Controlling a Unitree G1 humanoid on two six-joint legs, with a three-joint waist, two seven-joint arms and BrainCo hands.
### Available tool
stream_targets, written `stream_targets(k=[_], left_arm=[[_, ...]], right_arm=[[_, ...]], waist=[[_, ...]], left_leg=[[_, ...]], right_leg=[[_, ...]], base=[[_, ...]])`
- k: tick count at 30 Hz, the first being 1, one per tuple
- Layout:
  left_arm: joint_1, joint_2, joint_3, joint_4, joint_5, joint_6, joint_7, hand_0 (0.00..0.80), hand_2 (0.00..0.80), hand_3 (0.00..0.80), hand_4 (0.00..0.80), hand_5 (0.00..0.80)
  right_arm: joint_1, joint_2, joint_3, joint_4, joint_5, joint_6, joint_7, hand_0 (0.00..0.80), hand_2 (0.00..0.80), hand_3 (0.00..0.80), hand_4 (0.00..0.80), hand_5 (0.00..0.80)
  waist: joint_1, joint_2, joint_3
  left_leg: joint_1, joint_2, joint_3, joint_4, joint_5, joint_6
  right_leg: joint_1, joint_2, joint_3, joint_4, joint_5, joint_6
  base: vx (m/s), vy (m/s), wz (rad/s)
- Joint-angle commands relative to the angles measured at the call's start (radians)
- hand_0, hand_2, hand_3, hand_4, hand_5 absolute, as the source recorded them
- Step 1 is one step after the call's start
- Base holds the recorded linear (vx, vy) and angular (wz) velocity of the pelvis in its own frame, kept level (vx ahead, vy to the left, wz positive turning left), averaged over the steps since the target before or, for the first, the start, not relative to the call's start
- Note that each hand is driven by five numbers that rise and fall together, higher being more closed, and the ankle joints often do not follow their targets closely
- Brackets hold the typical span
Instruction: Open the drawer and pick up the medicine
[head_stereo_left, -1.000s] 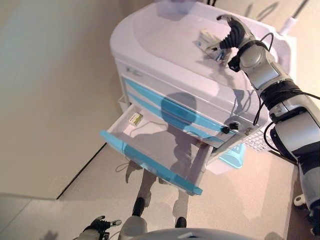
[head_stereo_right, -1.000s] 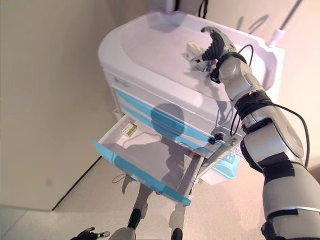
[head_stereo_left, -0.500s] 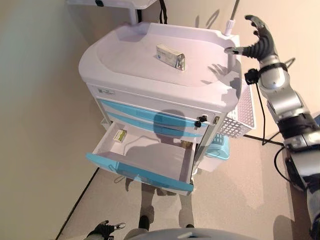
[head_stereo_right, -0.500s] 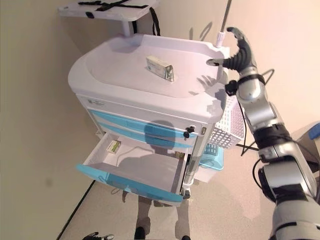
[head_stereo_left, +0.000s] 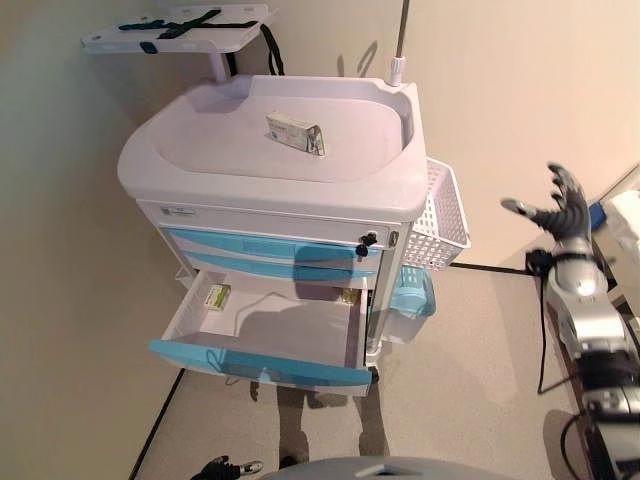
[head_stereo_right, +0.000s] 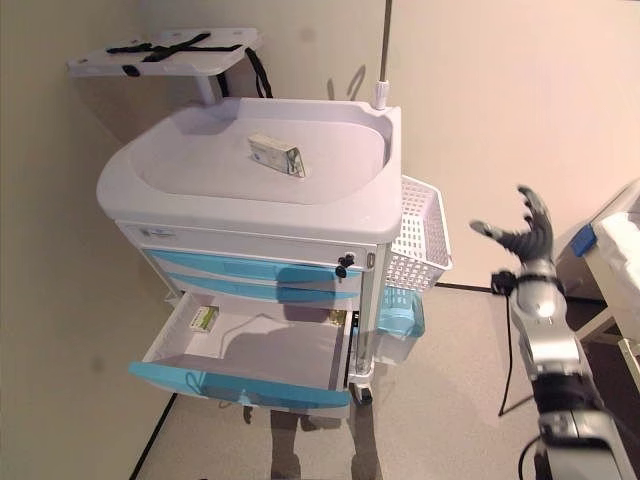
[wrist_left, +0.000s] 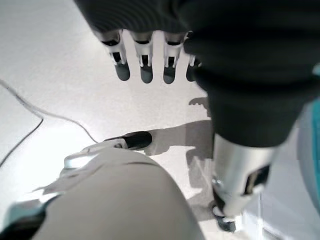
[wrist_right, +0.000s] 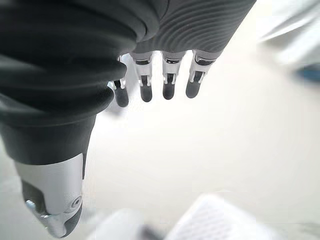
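A white medical cart (head_stereo_left: 250, 200) stands by the wall with its lowest blue-fronted drawer (head_stereo_left: 262, 362) pulled open. A white medicine box (head_stereo_left: 294, 132) lies on the cart's top (head_stereo_left: 200, 150). A small green and white box (head_stereo_left: 216, 296) lies in the drawer's back left corner, and a small item (head_stereo_left: 348, 296) lies at its back right. My right hand (head_stereo_left: 556, 208) is open and empty in the air, well to the right of the cart. My left hand (head_stereo_left: 222, 467) hangs low near the floor, open and empty in its wrist view (wrist_left: 150, 65).
A white wire basket (head_stereo_left: 438, 218) hangs on the cart's right side above a light blue bin (head_stereo_left: 408, 300). A shelf (head_stereo_left: 180, 27) with black straps sits on a pole behind the cart. A thin pole (head_stereo_left: 400, 40) rises at the cart's back right. A bed's edge (head_stereo_right: 615, 250) shows at far right.
My right hand has drawn back from the white box on the cart's top and swung away to the right, open. The camera has pulled back and turned, so the whole cart shows.
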Motion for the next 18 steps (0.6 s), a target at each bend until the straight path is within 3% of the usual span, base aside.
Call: stream_targets(k=[1, 7, 12, 18], left_arm=[[-0.066, 0.02, -0.005, 0.054, 0.031, -0.007, 0.009, 0.0, 0.0, 0.0, 0.0, 0.0], [-0.084, 0.023, -0.013, 0.027, 0.011, -0.02, -0.004, 0.0, 0.0, 0.0, 0.0, 0.0], [-0.084, 0.032, -0.003, 0.015, -0.014, -0.023, -0.011, 0.0, 0.0, 0.0, 0.0, 0.0], [-0.07, 0.039, 0.001, 0.018, -0.02, -0.028, -0.022, 0.0, 0.0, 0.0, 0.0, 0.0]], right_arm=[[-0.009, 0.014, -0.044, -0.02, 0.03, -0.059, -0.006, 0.0, 0.0, 0.0, 0.0, 0.0], [0.101, 0.076, -0.017, 0.219, 0.081, -0.057, 0.047, 0.0, 0.0, 0.0, 0.0, 0.0], [0.17, 0.116, 0.05, 0.425, -0.027, -0.023, 0.06, 0.0, 0.0, 0.0, 0.0, 0.0], [0.223, 0.201, 0.131, 0.671, 0.001, -0.008, 0.148, 0.0, 0.0, 0.0, 0.0, 0.0]], waist=[[0.009, -0.037, -0.027], [-0.008, -0.038, -0.023], [-0.013, -0.038, -0.018], [-0.01, -0.039, -0.008]], left_leg=[[-0.007, -0.072, 0.007, 0.031, -0.067, 0.047], [-0.003, -0.07, 0.012, 0.029, -0.067, 0.046], [0.003, -0.071, 0.007, 0.027, -0.068, 0.046], [0.0, -0.07, -0.004, 0.033, -0.068, 0.041]], right_leg=[[-0.059, 0.007, -0.029, 0.023, 0.011, 0.037], [-0.059, 0.009, -0.027, 0.023, 0.012, 0.037], [-0.054, 0.009, -0.031, 0.024, 0.008, 0.038], [-0.05, 0.008, -0.046, 0.031, -0.002, 0.034]], base=[[-0.02, -0.005, -0.21], [-0.01, -0.003, -0.08], [0.0, 0.0, 0.0], [0.0, -0.005, 0.0]])
